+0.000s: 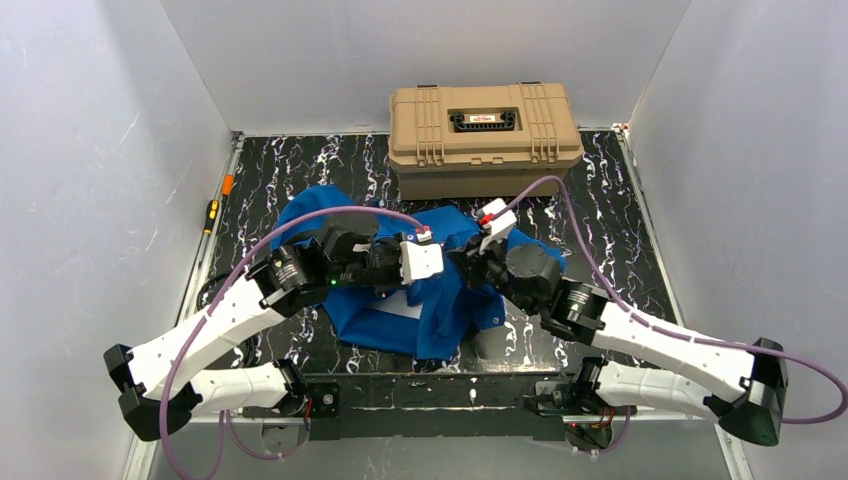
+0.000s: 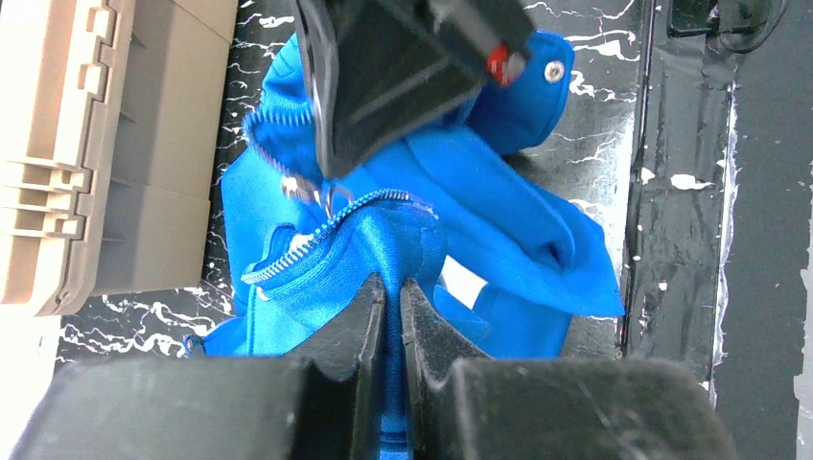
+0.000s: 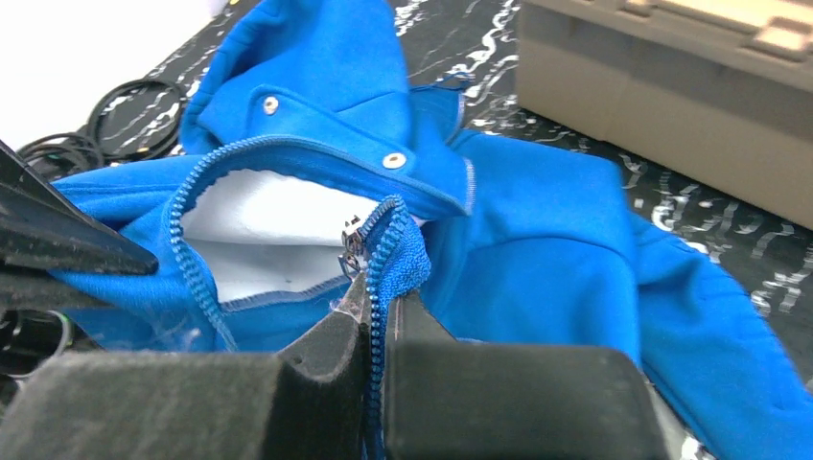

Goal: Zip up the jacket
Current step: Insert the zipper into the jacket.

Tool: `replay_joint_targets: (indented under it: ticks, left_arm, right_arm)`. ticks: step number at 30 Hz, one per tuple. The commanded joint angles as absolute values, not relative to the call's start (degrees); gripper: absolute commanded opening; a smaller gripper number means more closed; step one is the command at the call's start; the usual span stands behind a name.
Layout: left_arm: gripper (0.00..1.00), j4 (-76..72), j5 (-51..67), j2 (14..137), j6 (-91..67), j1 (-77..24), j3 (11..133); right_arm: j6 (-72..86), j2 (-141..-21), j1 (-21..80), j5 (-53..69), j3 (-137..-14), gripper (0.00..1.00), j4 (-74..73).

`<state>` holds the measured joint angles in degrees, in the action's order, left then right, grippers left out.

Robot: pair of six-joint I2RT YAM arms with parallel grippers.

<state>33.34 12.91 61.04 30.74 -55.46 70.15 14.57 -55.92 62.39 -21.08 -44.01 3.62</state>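
Table [image 1: 622,200] with the jacket [image 1: 400,330] crumpled at its middle, between both arms, hood end toward the far left.
The left gripper [image 2: 393,287] has its jaws closed on a fold of blue fabric; the right gripper [image 3: 379,309] has its jaws closed on the zipper strip [image 3: 388,225], directly under the slider [image 3: 351,240]. The strip rises a short way from the right jaws and folds over at its top, and the right arm is nearer to the slider.

Top external: high at 6 o'clock, looking down toward 12, with the whole table [image 1: 620,220] in frame. Left wrist: close, facing 3 o'clock. Right wrist: close, facing 10 o'clock. Shared by all three — the jacket [image 1: 440,320] and the tan case [image 1: 485,140].
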Motion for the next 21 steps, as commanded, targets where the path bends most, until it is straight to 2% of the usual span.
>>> replay_joint_targets:
  ticks: [1, 10, 21]
  left_arm:
    - [0.00, 33.98, 12.53, 59.84, 30.68, -55.72, 69.31]
    - [0.00, 34.81, 6.63, 62.92, 28.39, -55.72, 68.43]
    - [0.00, 33.80, -1.17, 65.02, 28.31, -55.68, 68.74]
  right_arm:
    - [9.85, -50.30, 62.49, -27.60, -48.43, 0.01, -2.13]
    - [14.16, -52.04, 62.67, -17.23, -51.05, 0.01, 3.42]
    - [18.28, -54.86, 63.54, -14.32, -50.57, 0.01, 3.31]
